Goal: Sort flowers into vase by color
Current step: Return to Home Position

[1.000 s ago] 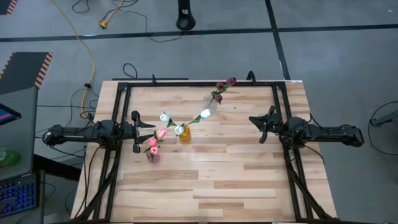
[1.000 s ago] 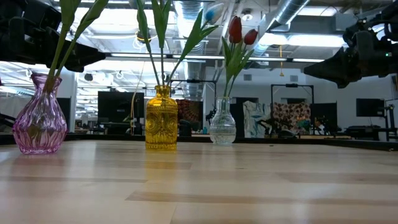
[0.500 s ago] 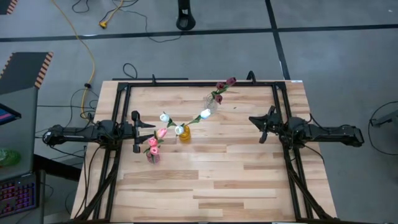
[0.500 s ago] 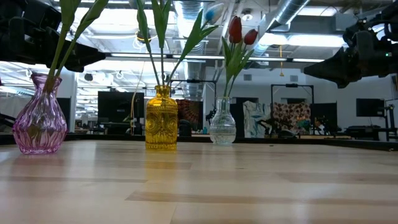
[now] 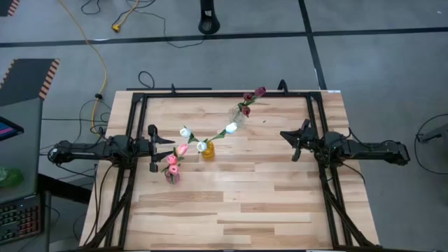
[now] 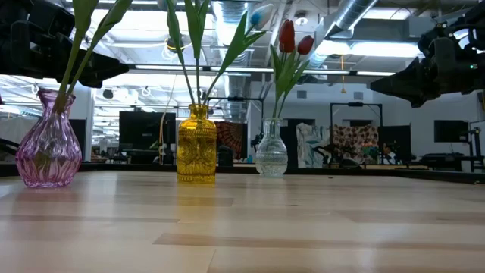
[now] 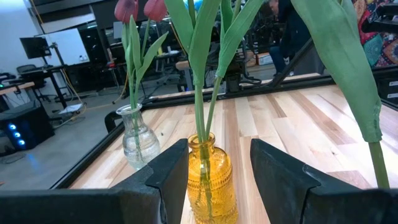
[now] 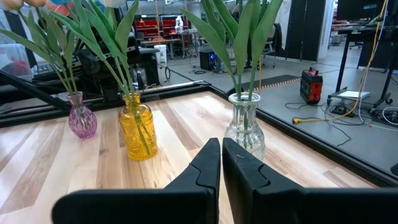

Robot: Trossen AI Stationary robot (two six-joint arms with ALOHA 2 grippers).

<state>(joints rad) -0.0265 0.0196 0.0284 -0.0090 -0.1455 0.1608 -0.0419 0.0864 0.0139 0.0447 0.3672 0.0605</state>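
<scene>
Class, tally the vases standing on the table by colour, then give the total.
Purple vase: 1
Yellow vase: 1
Clear vase: 1
Total: 3

Low view's top edge cuts off stems (image 6: 70, 61) above the purple vase (image 6: 48, 140), probably hiding their heads
</scene>
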